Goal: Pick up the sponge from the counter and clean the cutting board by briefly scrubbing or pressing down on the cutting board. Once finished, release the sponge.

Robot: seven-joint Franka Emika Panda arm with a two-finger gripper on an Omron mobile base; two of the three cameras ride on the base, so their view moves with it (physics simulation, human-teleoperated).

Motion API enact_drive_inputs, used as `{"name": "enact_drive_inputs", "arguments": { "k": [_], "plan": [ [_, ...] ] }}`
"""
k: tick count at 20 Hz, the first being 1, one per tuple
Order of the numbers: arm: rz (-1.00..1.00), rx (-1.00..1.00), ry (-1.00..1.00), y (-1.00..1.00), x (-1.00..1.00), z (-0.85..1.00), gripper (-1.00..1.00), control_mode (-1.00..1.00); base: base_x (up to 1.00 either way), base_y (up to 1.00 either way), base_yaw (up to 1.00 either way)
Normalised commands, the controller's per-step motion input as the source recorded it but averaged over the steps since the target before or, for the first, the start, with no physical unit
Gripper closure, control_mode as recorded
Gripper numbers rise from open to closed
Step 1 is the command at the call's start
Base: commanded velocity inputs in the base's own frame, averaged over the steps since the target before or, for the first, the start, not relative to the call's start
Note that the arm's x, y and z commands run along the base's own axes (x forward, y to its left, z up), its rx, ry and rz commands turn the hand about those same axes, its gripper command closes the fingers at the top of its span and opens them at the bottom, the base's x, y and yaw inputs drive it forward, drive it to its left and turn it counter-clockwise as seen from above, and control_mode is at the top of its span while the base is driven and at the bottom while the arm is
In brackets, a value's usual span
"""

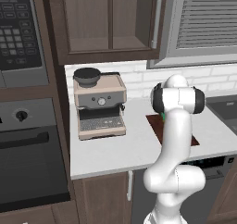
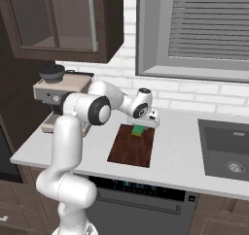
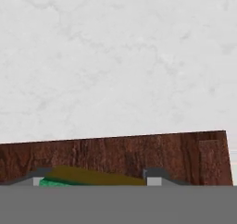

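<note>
At centre frame of the right base view my gripper (image 2: 139,127) grips the sponge (image 2: 139,130) by its sides on the far end of the cutting board (image 2: 131,149); light and squashy, I judge, so gentle pressure suffices.

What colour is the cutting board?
Dark reddish-brown wood grain. The cutting board shows best in the right base view, lying on the off-white counter.

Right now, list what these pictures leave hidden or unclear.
- Sponge pressing on the board or just above it: hand view cuts it off at the bottom.
- Gripper: left base view, the arm covers it.
- Board's middle: left base view, behind the arm.
</note>
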Motion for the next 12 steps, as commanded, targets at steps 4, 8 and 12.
{"name": "enact_drive_inputs", "arguments": {
  "k": [4,8,12],
  "plan": [
    [0.0,0.02,0.0,-0.78,0.07,-0.37,1.0,-1.0,0.0,0.0,0.0],
    [0.0,0.0,0.0,-0.62,0.0,-0.6,1.0,-1.0,0.0,0.0,0.0],
    [0.01,0.0,0.07,-0.29,-0.05,-0.88,1.0,-1.0,0.0,0.0,0.0]
  ]
}}
